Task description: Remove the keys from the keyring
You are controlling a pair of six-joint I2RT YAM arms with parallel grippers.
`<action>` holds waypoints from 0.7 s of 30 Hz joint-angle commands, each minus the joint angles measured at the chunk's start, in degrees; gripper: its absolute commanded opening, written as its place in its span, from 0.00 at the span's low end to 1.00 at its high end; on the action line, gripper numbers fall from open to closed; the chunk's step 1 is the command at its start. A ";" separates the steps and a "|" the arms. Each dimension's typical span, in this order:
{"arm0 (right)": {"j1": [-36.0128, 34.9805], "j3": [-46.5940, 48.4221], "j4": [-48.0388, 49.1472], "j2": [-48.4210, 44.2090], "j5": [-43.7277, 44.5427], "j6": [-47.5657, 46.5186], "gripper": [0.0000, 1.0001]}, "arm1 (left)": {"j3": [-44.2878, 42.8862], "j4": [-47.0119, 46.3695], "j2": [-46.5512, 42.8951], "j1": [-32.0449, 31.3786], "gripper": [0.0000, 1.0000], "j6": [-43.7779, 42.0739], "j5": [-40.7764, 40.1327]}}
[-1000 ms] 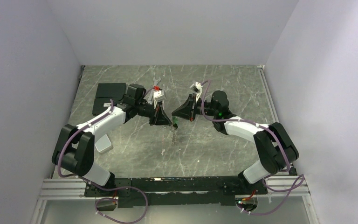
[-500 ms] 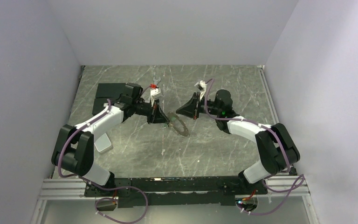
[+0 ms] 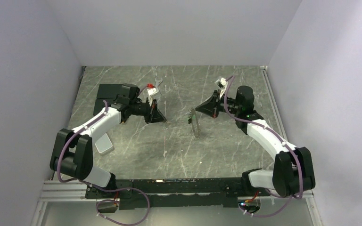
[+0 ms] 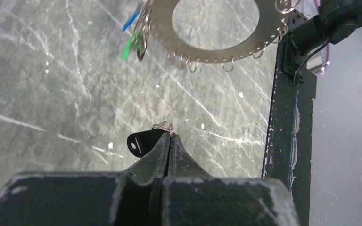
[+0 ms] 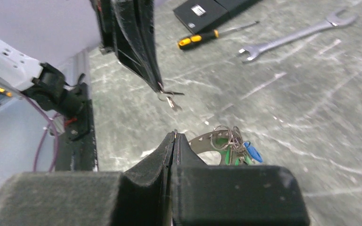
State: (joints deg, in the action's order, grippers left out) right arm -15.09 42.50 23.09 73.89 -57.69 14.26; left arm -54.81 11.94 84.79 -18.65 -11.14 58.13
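Keyring [image 3: 195, 123] is up off the bench [image 3: 136, 146], upright and edge-on in the top view, a bit right of centre. The left wrist view shows it as a flat grey band [image 4: 271, 26] w/ a row of holes round the rim and small wire loops hanging from it. Keys [image 4: 132, 44], one green head and one blue, are bunched on loops at one side of the hoop. The right wrist view shows the same cluster [image 5: 245, 153] just beside the fingers, hanging w/ nothing touching it.

Right end effector [image 3: 199, 109] is clenched, w/ no gap between the fingers [image 5: 175, 136]. The hoop's rim [image 5: 207, 140] comes out from right behind the tips, so it's gripping the keyring at its edge.

Left end effector [image 3: 162, 117] is well apart from the hoop, to the left at approx the same height. It's also clenched [image 4: 171, 139], pinching a small split ring [image 4: 162, 126] w/ a black tab [image 4: 139, 142] that has a hole in it. Can't tell if the tab is a key head. From the right wrist the same ring [image 5: 169, 98] dangles below the left tips [image 5: 159, 87], w/ a thin metal piece under it.

Behind, toward the far side: silver wrench [image 5: 292, 34], screwdriver [image 5: 202, 37] w/ yellow-black handle, black box [image 3: 111, 89] at far left. A small pale block [image 3: 104, 143] sits on the bench near the left arm.
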 commanded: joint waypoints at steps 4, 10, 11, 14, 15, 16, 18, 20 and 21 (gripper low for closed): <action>2.80 5.79 -30.00 -7.51 4.62 -17.64 0.00 | -0.66 5.41 -4.61 1.65 0.00 -1.96 -6.79; 3.57 4.98 -42.42 -11.30 7.17 -21.65 0.00 | -1.69 10.96 -6.65 1.87 0.00 -5.37 -10.65; 3.58 4.53 -43.00 -11.68 7.64 -21.72 0.00 | -2.04 12.21 -6.92 1.87 0.00 -6.41 -11.37; 3.60 2.18 -39.82 -10.90 7.64 -19.87 0.00 | -3.01 16.01 -7.19 1.95 0.00 -8.52 -12.56; 3.58 0.62 -37.83 -10.29 6.99 -18.49 0.00 | -3.43 17.26 -7.12 1.96 0.00 -9.49 -12.67; 3.51 -0.66 -35.61 -9.33 6.07 -17.22 0.00 | -3.57 18.26 -7.08 1.96 0.00 -10.05 -12.73; 3.38 -2.70 -31.11 -7.40 5.09 -14.88 0.00 | -3.79 19.87 -7.44 2.19 0.00 -10.73 -13.21; 2.96 -3.45 -28.02 -5.11 5.89 -14.36 0.00 | -3.81 21.60 -8.28 2.29 0.00 -11.78 -13.99; 2.77 -3.52 -26.72 -4.35 6.69 -14.35 0.00 | -3.73 22.58 -8.64 2.37 0.00 -12.32 -14.61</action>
State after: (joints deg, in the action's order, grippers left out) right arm -11.86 39.88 -11.92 66.92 -51.22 -2.28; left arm -56.25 29.41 79.09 -16.69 -19.46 45.34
